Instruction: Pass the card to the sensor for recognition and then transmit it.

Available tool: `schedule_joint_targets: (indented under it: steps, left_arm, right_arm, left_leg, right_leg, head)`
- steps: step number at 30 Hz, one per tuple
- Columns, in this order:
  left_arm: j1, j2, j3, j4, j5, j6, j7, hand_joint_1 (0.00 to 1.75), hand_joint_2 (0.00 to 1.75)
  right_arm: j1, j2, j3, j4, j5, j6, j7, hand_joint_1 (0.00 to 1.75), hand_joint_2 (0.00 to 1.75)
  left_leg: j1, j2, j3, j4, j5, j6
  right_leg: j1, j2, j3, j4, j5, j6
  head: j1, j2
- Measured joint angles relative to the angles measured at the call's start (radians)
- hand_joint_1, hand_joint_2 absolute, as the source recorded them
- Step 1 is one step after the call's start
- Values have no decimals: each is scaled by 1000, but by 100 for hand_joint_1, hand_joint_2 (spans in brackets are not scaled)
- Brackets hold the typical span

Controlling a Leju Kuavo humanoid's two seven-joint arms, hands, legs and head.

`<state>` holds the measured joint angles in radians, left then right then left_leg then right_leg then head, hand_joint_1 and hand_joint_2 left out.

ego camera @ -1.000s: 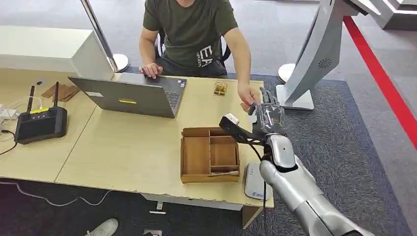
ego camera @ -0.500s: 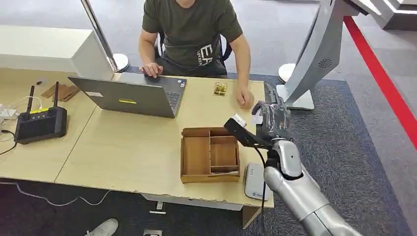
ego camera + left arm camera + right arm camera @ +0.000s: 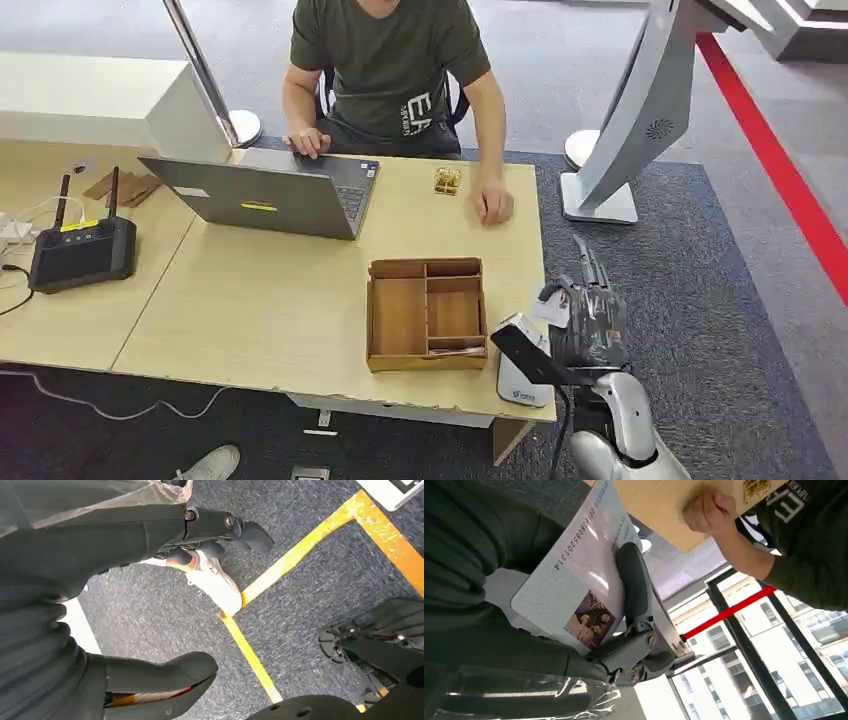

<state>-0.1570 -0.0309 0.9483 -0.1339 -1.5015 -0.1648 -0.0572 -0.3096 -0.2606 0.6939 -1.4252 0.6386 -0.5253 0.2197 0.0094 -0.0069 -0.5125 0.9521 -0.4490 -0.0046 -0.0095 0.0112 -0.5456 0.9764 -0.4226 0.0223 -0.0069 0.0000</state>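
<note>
card (image 3: 579, 575): we see it pinched in the right robot hand (image 3: 588, 322), thumb pressed across its face; pale card with a small photo and a printed number string. In the head view its white corner (image 3: 551, 310) sticks out on the worktop side of the hand.
right robot hand: fingers closed on the card, held just off the near right corner of the worktop (image 3: 260, 300), over the carpet.
sensor (image 3: 520, 375): we read the flat grey-white pad at the worktop's near right corner as the reader; card sits above and just beside it, contact we cannot tell.
left robot hand (image 3: 100, 645): thumb and fingers apart, holding nothing; wrist view looks at carpet with a yellow floor line.
wooden tray (image 3: 427, 313): compartmented, just beside the sensor.
person (image 3: 390, 60): seated at the far side, one fist (image 3: 493, 205) resting on the worktop, other hand at the laptop (image 3: 262, 195).
other: black radio unit (image 3: 82, 250) with antennas at the left end.
</note>
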Motion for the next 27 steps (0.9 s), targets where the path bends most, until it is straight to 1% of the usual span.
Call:
schedule_joint_targets:
  steps: [6, 14, 22, 27]
  left_arm:
    - [1, 2, 9, 0, 0, 0, -13, 0, 175]
    - [1, 3, 16, 0, -2, -2, -16, 0, 175]
    - [0, 3, 32, 0, -12, -10, -16, 0, 175]
    - [-1, 3, 39, 0, -15, -10, -16, 0, 175]
  right_arm:
    - [37, -29, 6, -20, -54, -20, -10, 175, 175]
    - [43, -37, 24, -11, -79, -16, -11, 175, 175]
    - [36, -22, 60, 98, -172, -7, -47, 175, 175]
    - [26, -8, 77, 172, -209, 3, -56, 175, 175]
  left_leg:
    - [0, 0, 0, 0, 0, 0]
    - [0, 0, 0, 0, 0, 0]
    - [0, 0, -1, 0, 0, 0]
    - [0, 0, -1, 0, 0, 0]
  right_leg:
    - [0, 0, 0, 0, 0, 0]
    - [0, 0, 0, 0, 0, 0]
    - [0, 0, 0, 0, 0, 0]
    - [0, 0, 0, 0, 0, 0]
  head:
    - [0, 0]
    - [0, 0]
    - [0, 0]
    - [0, 0]
